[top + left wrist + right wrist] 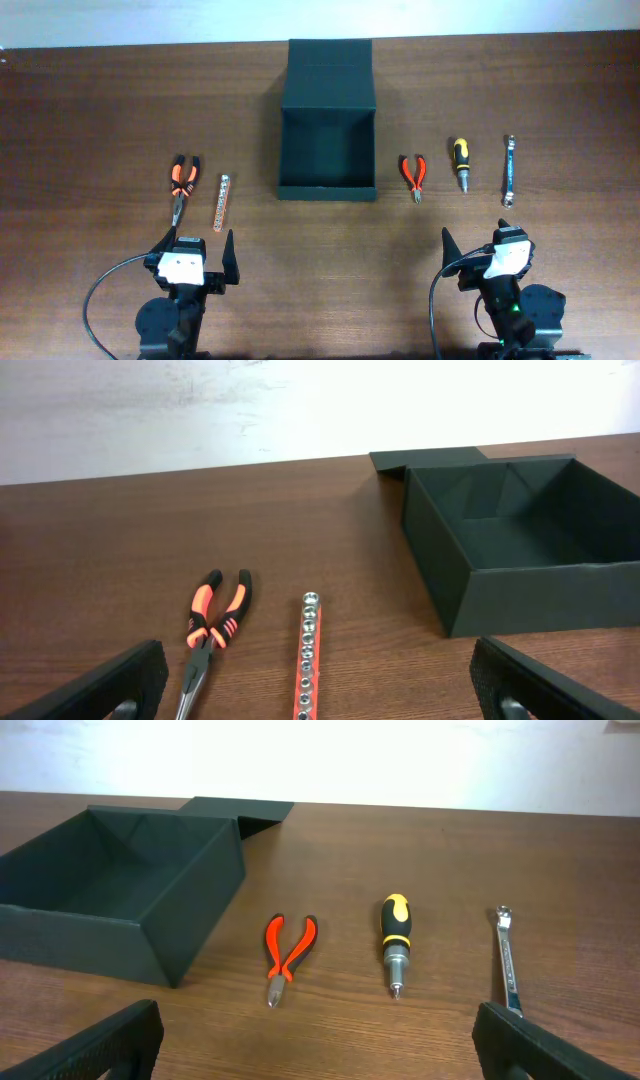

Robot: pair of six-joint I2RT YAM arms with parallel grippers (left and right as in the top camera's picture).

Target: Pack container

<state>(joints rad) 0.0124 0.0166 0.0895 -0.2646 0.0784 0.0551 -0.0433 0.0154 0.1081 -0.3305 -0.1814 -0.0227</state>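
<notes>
The dark green-black container [327,150] stands open at the table's middle, its flap lid [329,72] lying flat behind it; it also shows in the left wrist view [530,540] and the right wrist view [110,890]. Left of it lie orange long-nose pliers [181,185] [212,625] and an orange socket rail [221,200] [308,655]. Right of it lie small orange pliers [413,176] [288,946], a yellow-black screwdriver [461,163] [395,940] and a silver wrench [508,170] [508,960]. My left gripper [200,262] [320,700] and right gripper [478,255] [320,1055] are open and empty near the front edge.
The wooden table [90,110] reaches a pale wall [200,400] at the back. Black cables [95,300] loop from both arm bases at the front.
</notes>
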